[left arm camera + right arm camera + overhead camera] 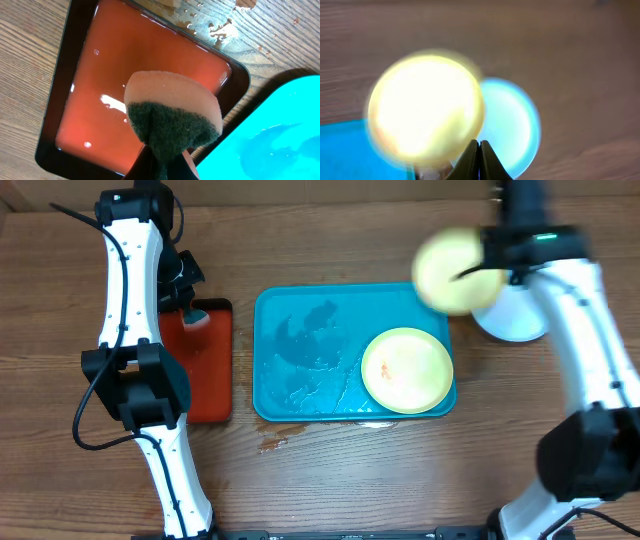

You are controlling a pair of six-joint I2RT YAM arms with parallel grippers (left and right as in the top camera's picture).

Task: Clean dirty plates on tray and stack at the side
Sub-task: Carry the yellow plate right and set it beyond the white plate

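My right gripper [482, 272] is shut on the rim of a pale yellow-green plate [450, 270] and holds it in the air at the teal tray's [300, 350] far right corner; it is blurred in the right wrist view [425, 107]. A light blue plate [512, 315] lies on the table to the right of the tray, also seen in the right wrist view [512, 125]. A second yellow-green plate [407, 370] with an orange smear lies in the tray's right half. My left gripper [167, 160] is shut on a sponge [172, 115] above the red tray [115, 75].
The red tray with black rim [208, 360] sits left of the teal tray and holds a film of liquid. The teal tray's left half is wet. Water drops lie on the wood in front of the tray [275, 442].
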